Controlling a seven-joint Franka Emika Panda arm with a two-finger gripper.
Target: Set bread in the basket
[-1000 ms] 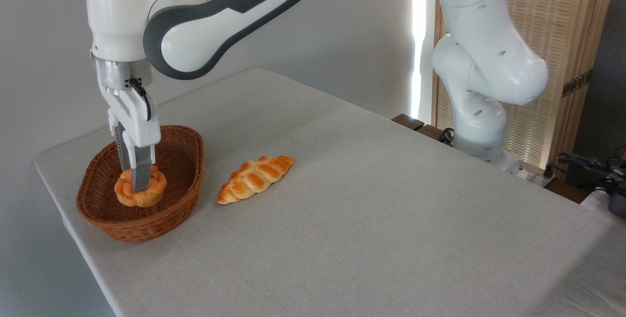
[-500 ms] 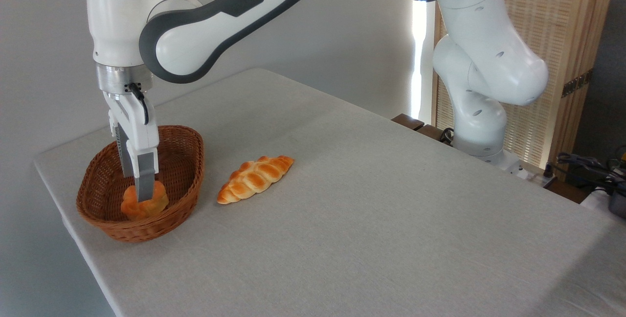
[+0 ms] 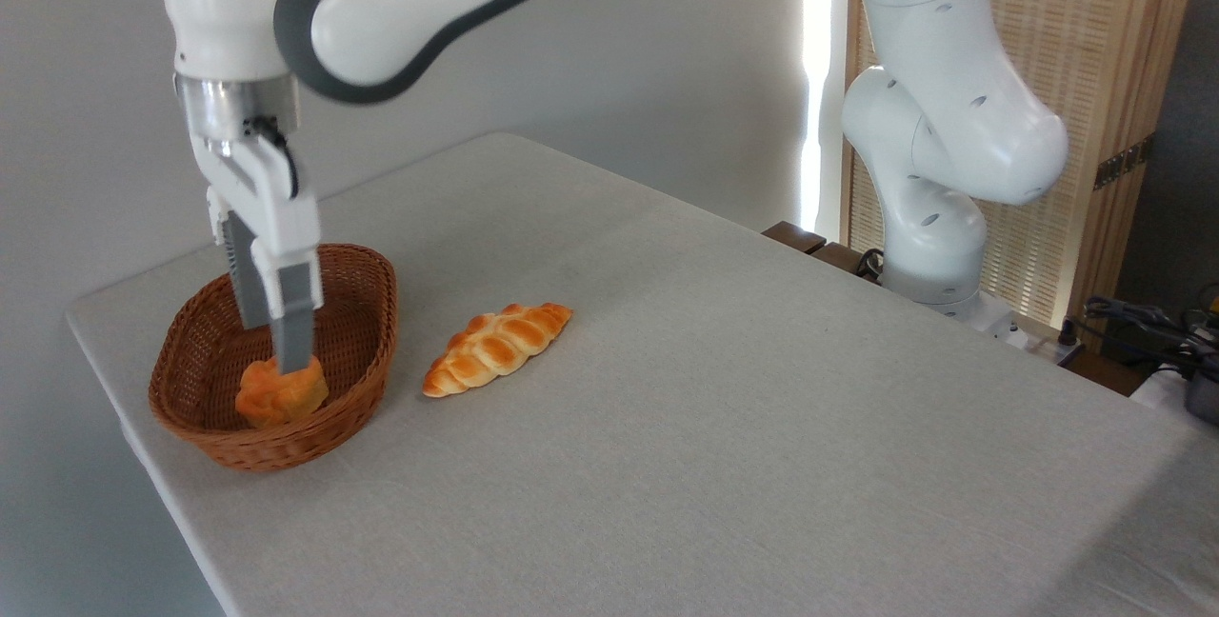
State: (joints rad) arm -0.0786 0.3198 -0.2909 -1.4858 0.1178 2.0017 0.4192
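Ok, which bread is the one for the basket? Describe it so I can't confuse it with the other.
Look at the left end of the table, where the brown wicker basket stands. The bread lies inside it, right under the claw. It is a small, round, lumpy orange bun, unlike the long braided loaf lying on the cloth to the basket's right.
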